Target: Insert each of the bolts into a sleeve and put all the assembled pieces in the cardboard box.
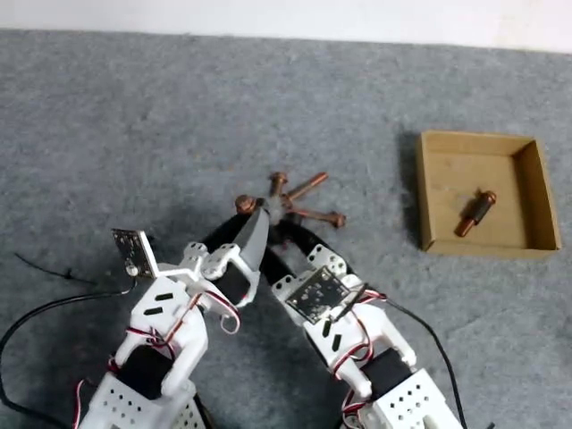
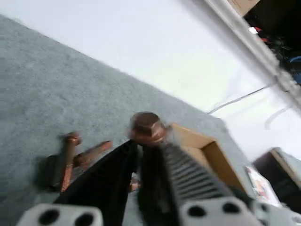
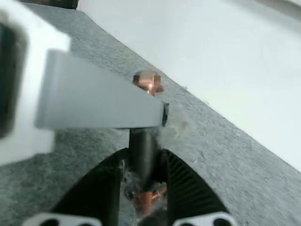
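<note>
Left jaws were clamped narrow on a bolt [image 2: 146, 127], gripping the shank just under the hex head. The head stuck out past the tips.

Right jaws were closed on a black sleeve [image 3: 141, 146], holding it upright.

Right wrist view: the bolt's head sat directly above the sleeve's top end. The grey left jaw crossed in front of the joint, so I couldn't tell how far the shank was in. A bit of copper [image 3: 148, 197] showed below the sleeve between my right jaws. I couldn't tell whether it was the shank's tip or something lying behind.

High view: both sets of jaws met near the middle of the grey surface [image 1: 134, 116], left tips just beside right tips.

Three loose bolts [image 1: 308, 187] lay fanned out just beyond the tips, two heads and one shank end pointing outward and inner ends close together. In the left wrist view a dark cylinder [image 2: 51, 172] lay against one of them. I couldn't tell if the bolt was inside it or only beside it.

The cardboard box [image 1: 429, 192] sat on the right arm's side, well apart from the jaws and the loose bolts. One assembled piece [image 1: 475, 213], a bolt in a dark sleeve, lay diagonally on the box floor near the middle, clear of the walls.
</note>
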`<action>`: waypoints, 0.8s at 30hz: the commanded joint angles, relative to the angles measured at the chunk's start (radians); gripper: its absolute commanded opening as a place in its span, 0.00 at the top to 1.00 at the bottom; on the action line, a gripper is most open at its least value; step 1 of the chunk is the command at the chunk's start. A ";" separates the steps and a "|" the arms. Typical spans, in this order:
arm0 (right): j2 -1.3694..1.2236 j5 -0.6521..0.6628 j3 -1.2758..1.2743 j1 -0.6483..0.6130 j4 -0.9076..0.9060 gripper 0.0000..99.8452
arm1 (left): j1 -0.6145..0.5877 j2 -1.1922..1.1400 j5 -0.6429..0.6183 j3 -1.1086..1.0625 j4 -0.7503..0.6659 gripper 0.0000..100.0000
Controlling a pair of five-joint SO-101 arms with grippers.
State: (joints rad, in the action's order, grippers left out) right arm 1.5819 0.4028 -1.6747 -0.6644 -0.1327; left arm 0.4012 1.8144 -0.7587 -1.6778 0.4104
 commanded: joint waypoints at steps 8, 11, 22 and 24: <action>0.018 -0.012 -0.140 0.119 0.056 1.00 | -0.107 -0.005 -0.098 0.038 0.051 0.58; 0.018 -0.014 -0.140 0.133 0.056 1.00 | -0.220 -0.005 -0.157 0.074 0.051 0.62; 0.016 -0.152 -0.140 0.389 0.050 1.00 | -0.397 -0.005 -0.163 0.036 0.046 0.86; 0.016 -0.215 -0.140 0.461 0.050 1.00 | -0.412 -0.005 -0.121 0.024 0.046 0.92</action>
State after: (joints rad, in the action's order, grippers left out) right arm 1.5835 0.2708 -1.6747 -0.3007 -0.1143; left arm 0.0269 1.8021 -0.9383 -1.6502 0.4595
